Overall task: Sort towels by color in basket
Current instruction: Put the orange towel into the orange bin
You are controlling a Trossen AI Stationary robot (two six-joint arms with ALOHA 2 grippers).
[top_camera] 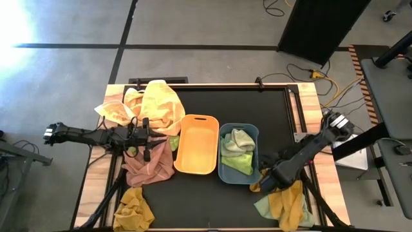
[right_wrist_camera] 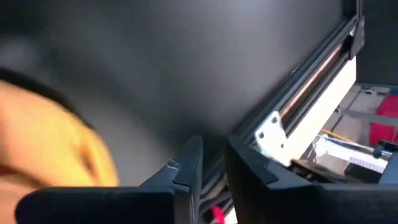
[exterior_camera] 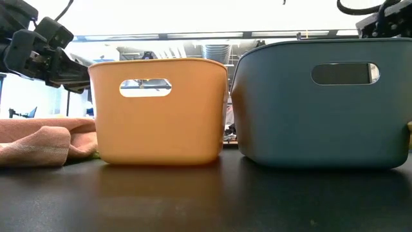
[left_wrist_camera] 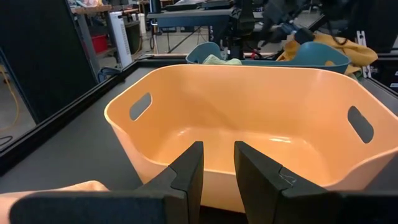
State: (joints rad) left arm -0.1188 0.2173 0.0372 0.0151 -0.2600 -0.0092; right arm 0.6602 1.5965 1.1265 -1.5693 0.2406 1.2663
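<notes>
Black matting covers the worktop point(top_camera: 270, 129), framed by a pale wooden border, and the far right part of it is wide open with nothing on it. Two tubs sit side by side in the middle, practically touching: an orange tub point(top_camera: 196, 144) that looks bare inside, and a blue-grey tub point(top_camera: 239, 153) holding pale green and lime green towels point(top_camera: 237, 149). Left side is crowded: a yellow and mustard-orange towel heap point(top_camera: 151, 103) spills over the far left edge, a salmon pink towel point(top_camera: 149, 164) lies flat right next to the orange tub's left wall, and another mustard towel point(top_camera: 132, 207) sits at the near edge. The left pincer point(top_camera: 147, 136) hovers over that pink towel, pointing at the orange tub, fingers point(left_wrist_camera: 186, 177) a narrow gap apart with nothing between them. The right pincer point(top_camera: 266, 177) is down by the blue-grey tub's near right corner, right above a yellow and green towel pile point(top_camera: 283, 203) that runs to the near edge; its fingers point(right_wrist_camera: 186, 165) are just slightly apart, holding nothing as far as I can see.
</notes>
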